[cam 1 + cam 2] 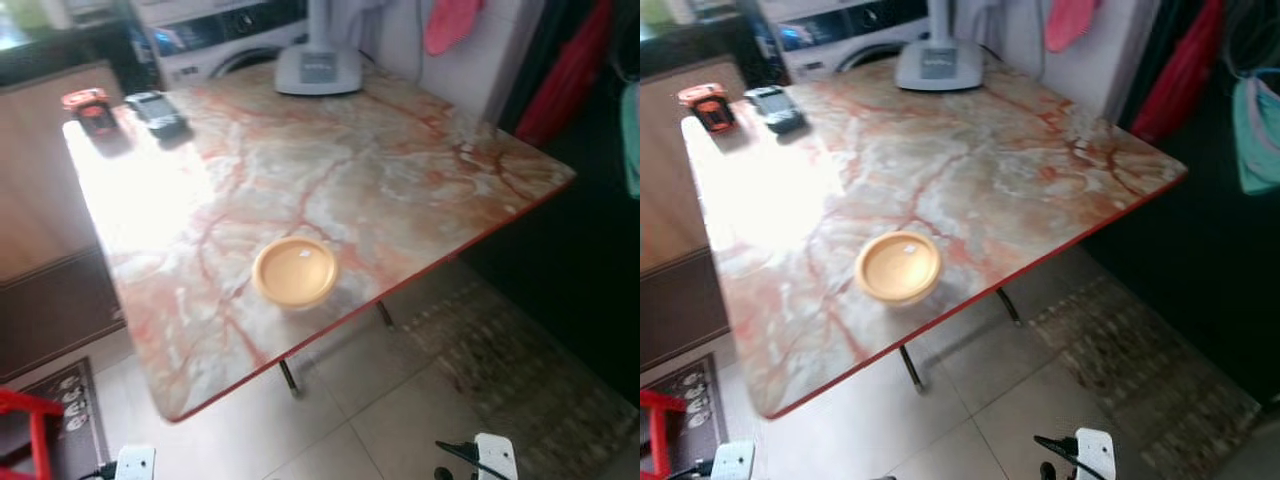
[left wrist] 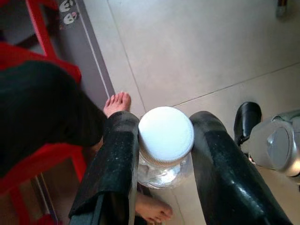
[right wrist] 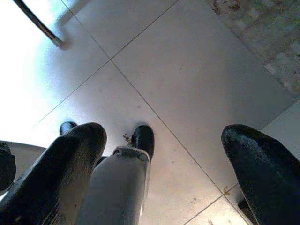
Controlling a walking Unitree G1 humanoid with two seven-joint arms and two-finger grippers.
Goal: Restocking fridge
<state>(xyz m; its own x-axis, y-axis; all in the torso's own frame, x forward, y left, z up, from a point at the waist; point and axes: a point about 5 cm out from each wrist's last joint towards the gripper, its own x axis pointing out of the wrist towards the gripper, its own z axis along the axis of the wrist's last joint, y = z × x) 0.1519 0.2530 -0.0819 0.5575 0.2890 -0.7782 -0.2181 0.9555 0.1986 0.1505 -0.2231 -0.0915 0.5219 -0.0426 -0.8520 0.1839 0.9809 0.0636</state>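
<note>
My left gripper [image 2: 165, 121] hangs low over the tiled floor, shut on a clear jar with a white ribbed cap [image 2: 166, 135]; its two black fingers [image 2: 117, 159] press the jar's neck from both sides. My right gripper [image 3: 161, 133] is open above the floor with nothing between its fingers, and my own silver leg and black foot [image 3: 142, 139] show below it. Both wrists peek in at the bottom of the head view, left [image 1: 133, 462] and right [image 1: 490, 455]. A round yellow bowl [image 1: 294, 271] sits near the front edge of the marble-patterned table [image 1: 400, 170].
On the table's far side lie a red toy car [image 1: 90, 108], a grey toy car [image 1: 155, 110] and a white fan base [image 1: 318, 68]. A washing machine [image 1: 215, 35] stands behind. A person's bare foot [image 2: 117, 103] and black trouser leg are close by a red stool [image 1: 30, 420].
</note>
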